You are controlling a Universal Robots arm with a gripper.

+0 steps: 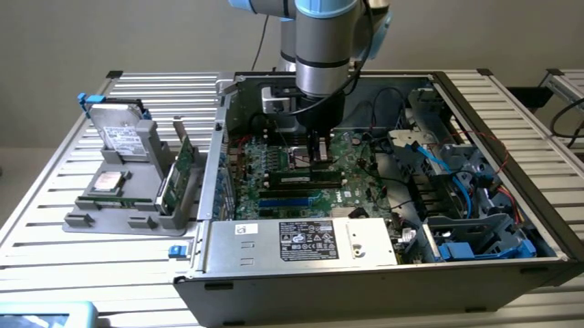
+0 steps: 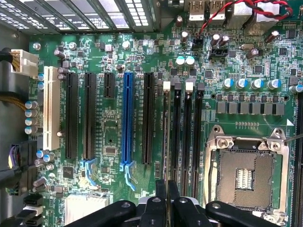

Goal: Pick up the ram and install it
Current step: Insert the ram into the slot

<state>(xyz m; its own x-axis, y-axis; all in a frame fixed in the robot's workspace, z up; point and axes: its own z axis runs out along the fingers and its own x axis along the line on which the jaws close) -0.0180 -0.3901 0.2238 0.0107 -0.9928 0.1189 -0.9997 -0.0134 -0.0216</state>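
Note:
The ram (image 1: 301,179) is a thin green stick with black chips, standing on edge along the motherboard's memory slots inside the open computer case (image 1: 365,270). In the wrist view the ram (image 2: 166,142) appears edge-on as a thin line over the memory slot closest to the blue slot (image 2: 127,118). My gripper (image 1: 318,162) reaches straight down into the case, and its black fingers (image 2: 160,201) are pressed together on the ram's top edge. Whether the ram is fully seated I cannot tell. Gripper (image 2: 166,198) shut on the ram.
Other black memory slots (image 2: 188,137) and the open CPU socket (image 2: 244,175) lie beside the ram. The power supply (image 1: 310,239) fills the case's front, with cables and drive bays (image 1: 456,198) at the exterior view's right. A grey tray (image 1: 119,212) at the left holds a hard drive (image 1: 123,133) and a green card (image 1: 185,167).

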